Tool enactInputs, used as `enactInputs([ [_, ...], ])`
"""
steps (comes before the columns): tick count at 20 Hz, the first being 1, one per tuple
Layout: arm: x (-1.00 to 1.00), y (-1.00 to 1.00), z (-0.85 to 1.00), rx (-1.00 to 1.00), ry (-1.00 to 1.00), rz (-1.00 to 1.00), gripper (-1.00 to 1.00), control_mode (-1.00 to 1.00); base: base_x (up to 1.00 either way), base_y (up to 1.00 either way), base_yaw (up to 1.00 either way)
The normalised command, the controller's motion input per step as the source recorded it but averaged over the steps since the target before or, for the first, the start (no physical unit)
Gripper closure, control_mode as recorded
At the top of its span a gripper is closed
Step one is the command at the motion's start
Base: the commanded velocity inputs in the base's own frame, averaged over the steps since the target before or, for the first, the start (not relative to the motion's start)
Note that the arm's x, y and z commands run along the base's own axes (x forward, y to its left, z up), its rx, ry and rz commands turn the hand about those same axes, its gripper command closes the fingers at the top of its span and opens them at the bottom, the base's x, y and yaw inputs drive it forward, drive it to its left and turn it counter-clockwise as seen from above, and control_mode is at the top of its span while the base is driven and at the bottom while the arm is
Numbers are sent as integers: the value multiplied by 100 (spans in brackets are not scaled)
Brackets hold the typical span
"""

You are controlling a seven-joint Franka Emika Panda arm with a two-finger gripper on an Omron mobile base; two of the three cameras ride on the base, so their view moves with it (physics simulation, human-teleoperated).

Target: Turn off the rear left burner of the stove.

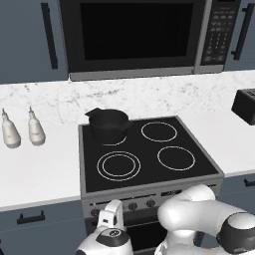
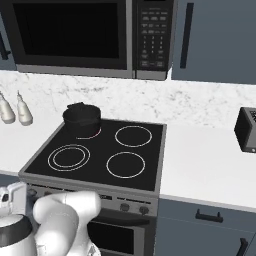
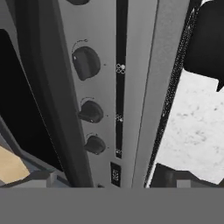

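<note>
- Left base view: the stove (image 1: 149,185) is the landmark; its rear left burner (image 1: 117,140) lies mostly under the pot (image 1: 108,124) — contents hidden. The gripper (image 1: 109,217) sits low before the knobs (image 1: 133,205).
- Right base view: that burner rim glows reddish under the pot, so probably on.
- Hand view: several alike knobs (image 3: 86,62) ahead — risk of turning the wrong one. Jaws wide open, holding nothing.

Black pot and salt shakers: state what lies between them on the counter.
Only bare white counter separates the black pot from the two shakers, seen in the left base view.
</note>
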Motion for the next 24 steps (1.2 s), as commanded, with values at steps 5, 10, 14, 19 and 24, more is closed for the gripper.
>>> enactInputs([
  [5,34,0,-47,-13,0,1,-100,-100,0,0,0],
  [10,34,10,-50,-15,0,3,-100,-100,0,0,0],
  [14,30,48,-36,-18,0,5,-100,-100,0,0,0],
  [19,17,39,-19,-18,-2,5,-100,-100,0,0,0],
  [24,24,24,-7,-8,0,3,-100,-100,0,0,0],
])
